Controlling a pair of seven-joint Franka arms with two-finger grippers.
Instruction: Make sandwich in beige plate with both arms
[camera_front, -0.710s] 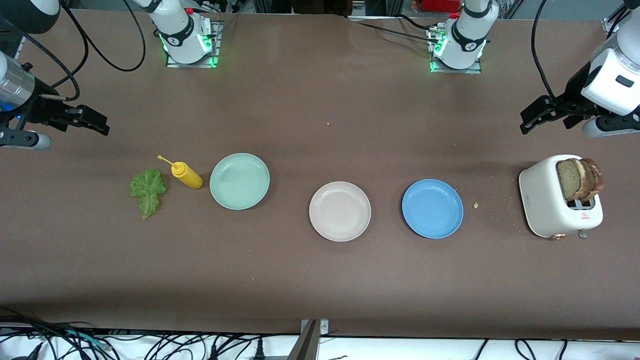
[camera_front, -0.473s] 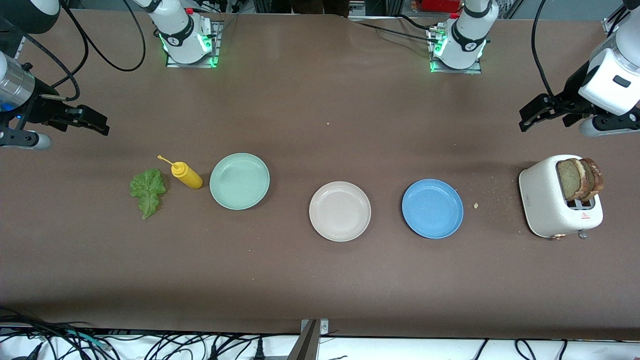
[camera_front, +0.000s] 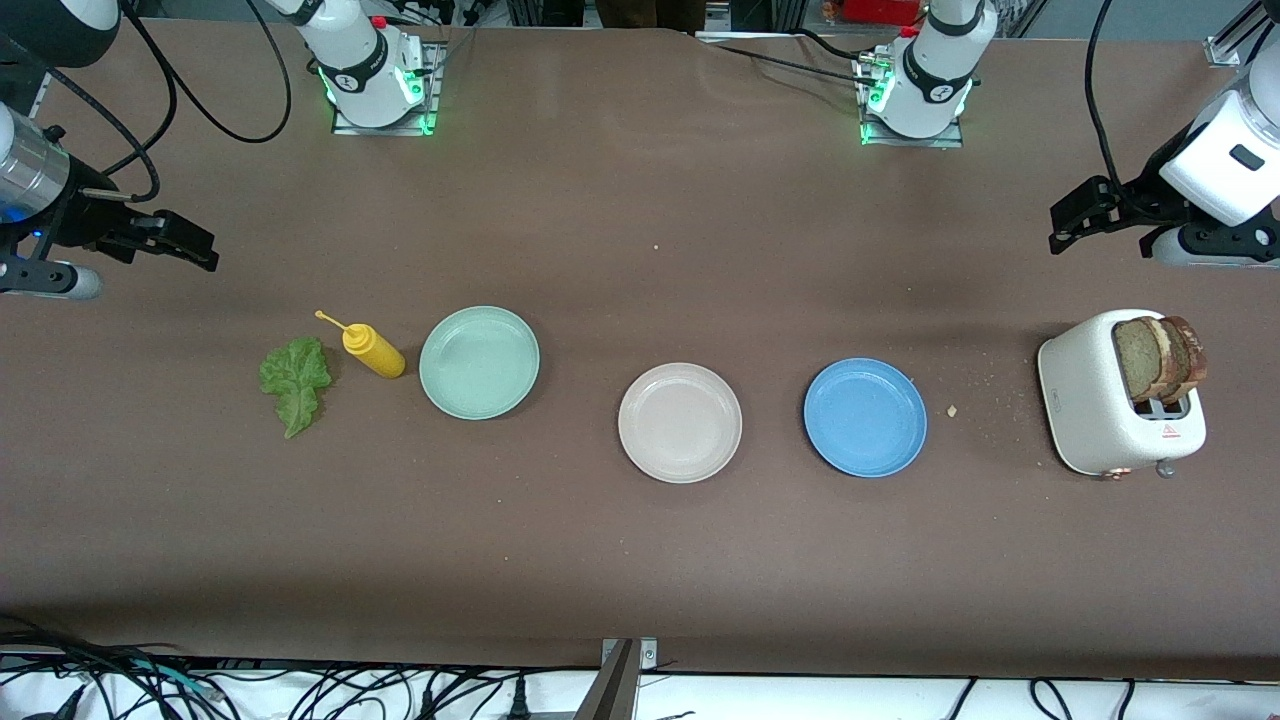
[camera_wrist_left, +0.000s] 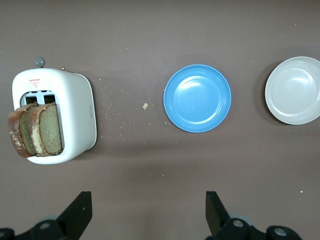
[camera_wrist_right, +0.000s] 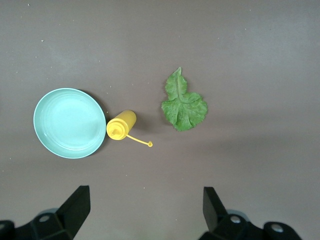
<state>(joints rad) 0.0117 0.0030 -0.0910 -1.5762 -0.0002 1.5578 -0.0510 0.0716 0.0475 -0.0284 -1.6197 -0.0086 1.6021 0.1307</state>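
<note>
Currently, three plates lie in a row across the middle of the brown table (camera_front: 620, 560): a mint-green plate (camera_front: 479, 362) toward the right arm's end, the beige plate (camera_front: 680, 422) in the center, and a blue plate (camera_front: 865, 417) toward the left arm's end. The beige plate holds nothing. A white toaster (camera_front: 1110, 405) stands near the left arm's end of the table, well apart from the blue plate, with brown bread slices (camera_front: 1158, 358) standing upright in its slots; crumbs (camera_front: 952, 410) are scattered on the table between the toaster and the blue plate. A yellow squeeze bottle (camera_front: 372, 349) lies on its side just beside the mint-green plate, and a green lettuce leaf (camera_front: 295, 382) lies flat on the table just beside the bottle, toward the right arm's end. The left gripper (camera_front: 1090, 215) hangs in the air over bare table near the toaster, fingers (camera_wrist_left: 80, 212) spread wide apart and holding nothing. The right gripper (camera_front: 175, 243) hangs over bare table near the lettuce and bottle, fingers (camera_wrist_right: 77, 205) likewise spread apart and empty.
</note>
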